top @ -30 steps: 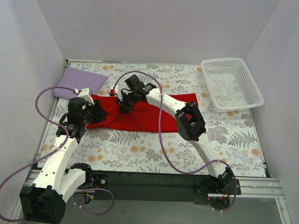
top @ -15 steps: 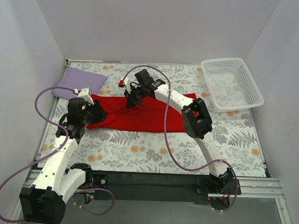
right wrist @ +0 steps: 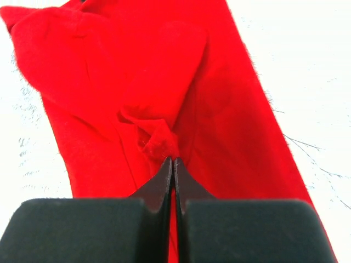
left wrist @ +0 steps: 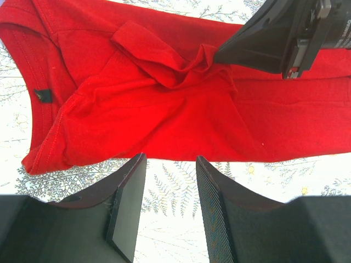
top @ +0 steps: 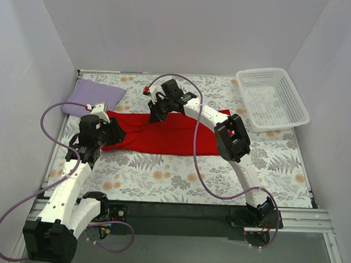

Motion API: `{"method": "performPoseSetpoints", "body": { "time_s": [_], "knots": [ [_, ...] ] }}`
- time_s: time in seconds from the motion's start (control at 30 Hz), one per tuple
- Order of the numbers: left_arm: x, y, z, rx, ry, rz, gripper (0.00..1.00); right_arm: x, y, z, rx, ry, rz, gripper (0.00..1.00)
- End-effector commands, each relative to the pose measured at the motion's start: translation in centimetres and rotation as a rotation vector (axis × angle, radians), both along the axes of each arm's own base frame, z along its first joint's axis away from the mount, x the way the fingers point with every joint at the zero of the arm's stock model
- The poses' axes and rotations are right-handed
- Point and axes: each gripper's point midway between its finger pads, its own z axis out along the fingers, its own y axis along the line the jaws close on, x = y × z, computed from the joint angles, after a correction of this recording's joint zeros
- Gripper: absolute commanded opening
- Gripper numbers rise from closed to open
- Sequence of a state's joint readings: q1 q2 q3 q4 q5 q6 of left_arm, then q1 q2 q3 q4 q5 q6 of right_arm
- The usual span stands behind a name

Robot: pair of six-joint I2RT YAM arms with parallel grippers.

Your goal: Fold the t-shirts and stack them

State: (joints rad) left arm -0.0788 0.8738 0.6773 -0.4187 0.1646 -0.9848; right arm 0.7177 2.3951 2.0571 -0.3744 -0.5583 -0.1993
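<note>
Red t-shirt (top: 175, 137) lies on the counter (top: 162, 177), long axis left–right; right hand (right wrist: 173, 160) — clenched on a fold of its cloth — sits at the far edge; left hand (left wrist: 170, 158), released, hovers by the near-left end.

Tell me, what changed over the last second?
The right gripper, shut on a pinch of the red t-shirt, moved farther away and slightly right, pulling cloth along. The left gripper stayed open at the shirt's left end; the lilac t-shirt and basket stayed put.
</note>
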Motion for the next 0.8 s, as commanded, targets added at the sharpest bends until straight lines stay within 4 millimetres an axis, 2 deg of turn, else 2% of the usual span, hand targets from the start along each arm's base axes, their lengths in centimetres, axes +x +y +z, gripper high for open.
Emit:
{"method": "performPoseSetpoints", "body": {
  "time_s": [0.0, 0.13, 0.2, 0.33, 0.37, 0.5, 0.57, 0.63, 0.7, 0.77],
  "knots": [
    [-0.2, 0.4, -0.2, 0.007, 0.001, 0.018, 0.4, 2.1, -0.3, 0.4, 0.022, 0.012, -0.109, 0.01],
    [-0.1, 0.4, -0.3, 0.006, 0.006, 0.019, 0.4, 3.4, -1.3, -0.2, -0.004, 0.028, -0.206, 0.01],
    [-0.1, 0.4, -0.2, 0.006, 0.006, 0.019, 0.4, 3.9, -2.1, -0.5, -0.014, 0.038, -0.24, 0.06],
    [0.0, 0.4, -0.5, 0.005, 0.013, 0.024, 0.4, 4.5, -3.0, 0.1, -0.011, 0.04, -0.277, 0.22],
    [0.0, 0.4, -0.6, 0.006, 0.018, 0.027, 0.4, 4.5, -3.1, 0.2, -0.011, 0.04, -0.278, 0.28],
    [0.1, 0.9, -1.3, 0.003, 0.043, 0.071, 0.4, 4.3, -3.2, 1.1, 0.0, 0.012, -0.25, 0.4],
    [0.1, 1.2, -1.7, -0.011, 0.064, 0.113, 0.4, 3.8, -3.1, 1.8, 0.012, -0.013, -0.194, 0.44],
    [0.0, 2.0, -2.7, 0.002, 0.102, 0.172, 0.4, 2.3, -2.6, 3.1, 0.056, -0.061, -0.04, 0.45],
    [-0.1, 2.9, -3.7, 0.006, 0.141, 0.245, 0.42, 0.2, -2.1, 4.1, 0.114, -0.043, 0.088, 0.53],
    [-0.1, 3.2, -4.0, -0.003, 0.161, 0.277, 0.42, -0.6, -1.6, 4.1, 0.128, -0.068, 0.168, 0.57]
  ]
}}
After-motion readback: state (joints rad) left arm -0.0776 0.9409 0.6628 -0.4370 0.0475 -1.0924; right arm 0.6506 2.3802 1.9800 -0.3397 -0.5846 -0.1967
